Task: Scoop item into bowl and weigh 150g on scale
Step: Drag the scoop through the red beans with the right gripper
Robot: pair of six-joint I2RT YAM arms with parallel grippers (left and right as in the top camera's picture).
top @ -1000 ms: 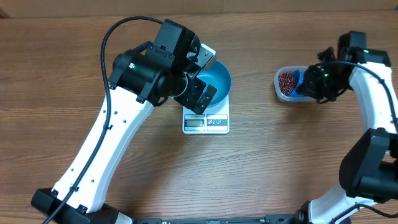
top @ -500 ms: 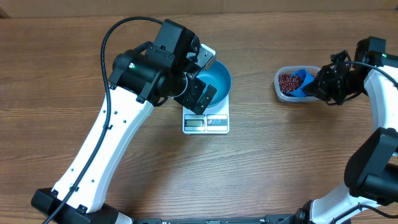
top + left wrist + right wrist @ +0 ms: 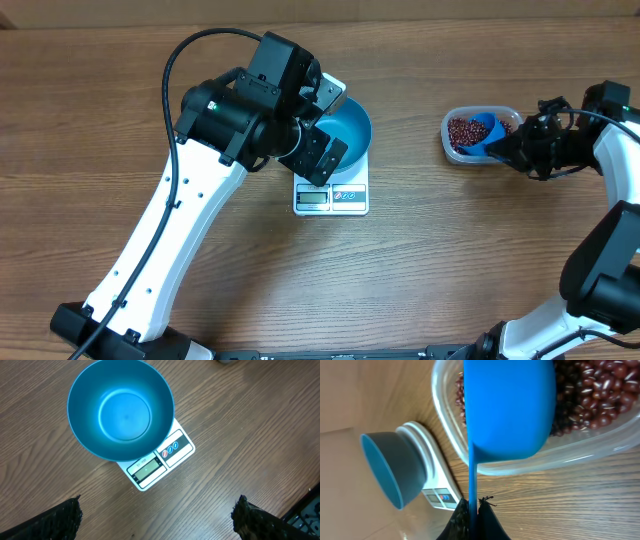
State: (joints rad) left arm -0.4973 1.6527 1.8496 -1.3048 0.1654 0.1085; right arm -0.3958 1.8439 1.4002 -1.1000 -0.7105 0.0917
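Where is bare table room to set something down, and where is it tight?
Bare wood lies between the scale and the tub, and along the front below both. Crowded: the left arm hangs over the bowl; the right fingers hold the scoop over the tub.

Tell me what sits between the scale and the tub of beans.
Nothing. In the overhead view, only bare table separates the scale from the tub.
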